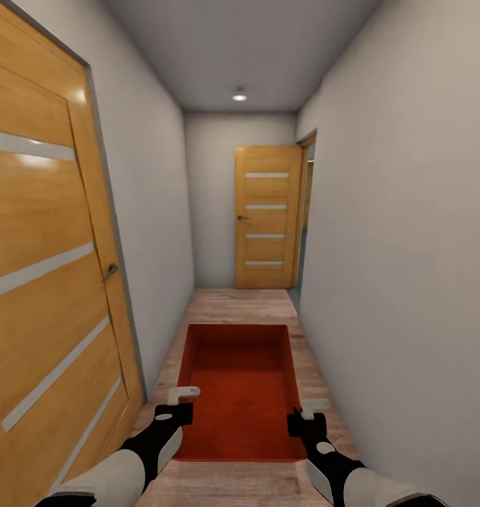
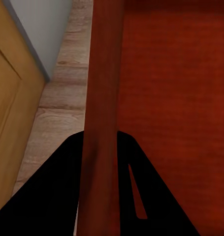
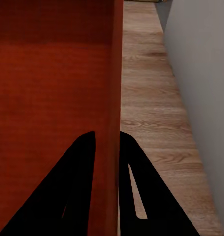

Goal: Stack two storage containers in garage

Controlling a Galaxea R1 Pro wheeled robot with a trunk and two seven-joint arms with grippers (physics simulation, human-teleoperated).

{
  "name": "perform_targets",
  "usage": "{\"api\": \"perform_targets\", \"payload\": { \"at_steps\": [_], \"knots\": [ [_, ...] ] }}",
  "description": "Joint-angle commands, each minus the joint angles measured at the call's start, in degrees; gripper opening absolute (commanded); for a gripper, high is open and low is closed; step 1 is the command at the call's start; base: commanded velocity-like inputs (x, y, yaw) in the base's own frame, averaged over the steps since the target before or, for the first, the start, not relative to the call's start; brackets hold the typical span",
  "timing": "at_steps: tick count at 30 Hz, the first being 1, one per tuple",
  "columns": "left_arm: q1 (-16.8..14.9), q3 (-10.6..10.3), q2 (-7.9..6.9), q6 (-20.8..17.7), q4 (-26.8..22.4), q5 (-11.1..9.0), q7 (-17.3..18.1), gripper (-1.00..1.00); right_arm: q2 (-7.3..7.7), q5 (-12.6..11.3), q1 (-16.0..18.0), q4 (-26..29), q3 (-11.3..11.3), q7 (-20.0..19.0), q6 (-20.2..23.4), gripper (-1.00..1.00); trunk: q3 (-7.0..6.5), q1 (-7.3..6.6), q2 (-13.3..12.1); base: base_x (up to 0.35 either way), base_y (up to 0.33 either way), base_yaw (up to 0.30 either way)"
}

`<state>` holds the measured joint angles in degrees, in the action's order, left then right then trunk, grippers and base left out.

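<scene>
An orange-red storage container (image 1: 240, 384) hangs level in front of me, carried between both arms above a light wood plank hallway floor. My left gripper (image 1: 183, 396) is shut on its left wall (image 2: 99, 98), one finger on each side of the thin wall. On the opposite side my right gripper (image 1: 312, 407) is shut on the right wall (image 3: 114, 98) in the same way. The container's flat bottom (image 3: 48, 93) is bare.
I am in a narrow white-walled corridor. A wooden slatted door (image 1: 43, 282) lines the left side close by. Another wooden door (image 1: 267, 218) stands at the far end, beside an opening on the right. The right wall (image 1: 409, 282) is close.
</scene>
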<state>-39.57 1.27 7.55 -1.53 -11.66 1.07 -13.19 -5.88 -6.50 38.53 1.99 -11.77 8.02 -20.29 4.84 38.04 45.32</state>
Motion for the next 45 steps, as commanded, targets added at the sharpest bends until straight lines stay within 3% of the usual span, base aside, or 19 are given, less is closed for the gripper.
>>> {"api": "perform_targets", "payload": {
  "at_steps": [1, 45],
  "knots": [
    [-0.1, 2.4, -1.01, -0.2, 0.1, 0.3, -0.8, -1.0, 0.02, -0.7, 0.1, 0.1, -0.3, 0.2, -0.4, -1.0, 0.09, 0.04, 0.1, 0.322, 0.0, 0.0],
    [-0.1, 2.4, -1.23, -0.2, 0.1, 0.3, -0.8, -1.0, -0.01, -0.7, 0.0, 0.1, -0.3, 0.2, -0.4, -1.0, 0.09, 0.04, 0.1, 0.322, 0.0, 0.0]
  ]
}}
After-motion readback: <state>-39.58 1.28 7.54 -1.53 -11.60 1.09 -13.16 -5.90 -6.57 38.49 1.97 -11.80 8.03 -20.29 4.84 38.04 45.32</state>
